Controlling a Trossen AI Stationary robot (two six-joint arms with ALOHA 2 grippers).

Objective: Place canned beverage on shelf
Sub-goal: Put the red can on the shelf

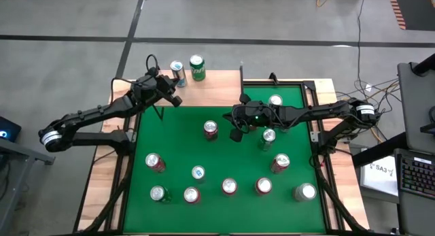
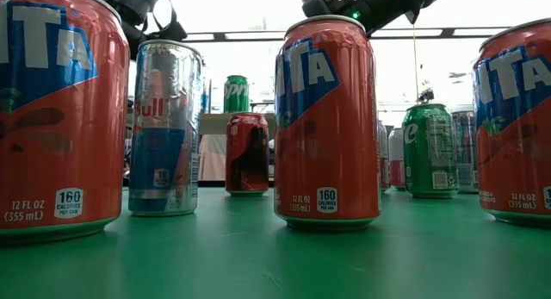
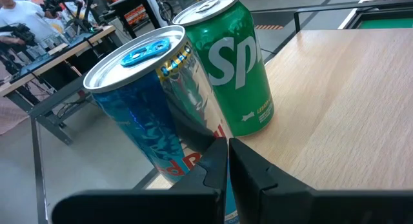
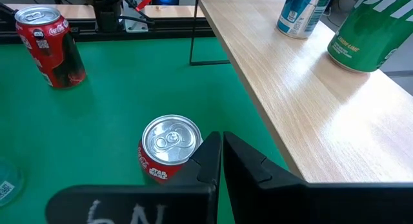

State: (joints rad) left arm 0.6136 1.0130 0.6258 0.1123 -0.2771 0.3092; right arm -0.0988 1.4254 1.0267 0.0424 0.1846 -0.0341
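Overhead view first: the shelf (image 1: 214, 88) sits at the far edge of the green table (image 1: 221, 144), carrying a blue-and-silver can (image 1: 178, 72) and a green can (image 1: 197, 66) side by side near its left end, with the rest of the board bare. The left gripper (image 1: 174, 95) hovers at the shelf's left front corner, just beside the blue-and-silver can; the right gripper (image 1: 236, 130) hangs over the table's middle, near a red can (image 1: 211, 129). More cans stand across the near half of the table, with open green between the red can and the shelf.

Table-level view: big orange cans (image 2: 327, 122) and a tall silver can (image 2: 165, 127) fill the foreground and hide most of the shelf.

Left wrist view: the fingers (image 3: 213, 162) are pressed together, holding nothing, with the blue-and-silver can (image 3: 151, 101) right ahead and the green one (image 3: 229, 62) beside it.

Right wrist view: fingers (image 4: 210, 156) pressed together and empty, a red can (image 4: 168, 150) just beside them; the shelf edge (image 4: 258, 75) and a thin black leg (image 4: 192, 40) show, with free board along the front.
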